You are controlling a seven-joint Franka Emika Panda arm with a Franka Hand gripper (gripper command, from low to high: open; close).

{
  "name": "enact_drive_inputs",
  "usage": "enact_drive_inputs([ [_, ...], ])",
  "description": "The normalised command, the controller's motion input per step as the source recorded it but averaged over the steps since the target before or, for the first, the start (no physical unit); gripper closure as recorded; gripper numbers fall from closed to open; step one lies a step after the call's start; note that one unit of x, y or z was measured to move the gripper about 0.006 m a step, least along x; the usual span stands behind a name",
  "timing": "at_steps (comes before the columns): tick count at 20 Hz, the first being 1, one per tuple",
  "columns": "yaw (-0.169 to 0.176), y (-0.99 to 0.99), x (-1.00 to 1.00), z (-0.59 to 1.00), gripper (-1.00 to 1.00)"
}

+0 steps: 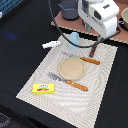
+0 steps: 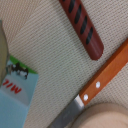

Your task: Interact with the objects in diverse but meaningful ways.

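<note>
On woven placemat [image 1: 100, 75]: dark-brown stick [image 1: 94, 49] just beyond tan plate [image 1: 71, 67], orange-handled knife [image 1: 90, 60] between them. Pale-blue cup block [image 1: 74, 38] farther beyond plate; white oblong piece [image 1: 51, 44] off mat edge; yellow packet [image 1: 43, 88] near corner. Claw state: cannot tell, hidden beneath arm [image 1: 100, 17].

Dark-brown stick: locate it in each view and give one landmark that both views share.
Exterior view: the stick lies beyond the plate, toward the exterior view's right.
Wrist view: the stick is the striped bar beside an orange handle.
Shared landmark: the orange-handled knife next to it.
</note>
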Motion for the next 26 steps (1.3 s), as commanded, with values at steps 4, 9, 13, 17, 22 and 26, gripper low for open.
enact_drive_inputs([
  [4, 0.111, 0.19, 0.66, -0.16, -1.00],
  [9, 0.151, 0.14, 0.50, -0.12, -1.00],
  [13, 0.089, 0.12, 0.38, 0.00, -1.00],
  [17, 0.068, 0.07, 0.31, -0.03, -1.00],
  [22, 0.058, 0.06, 0.28, -0.23, -1.00],
  [26, 0.059, 0.06, 0.30, -0.20, -1.00],
])
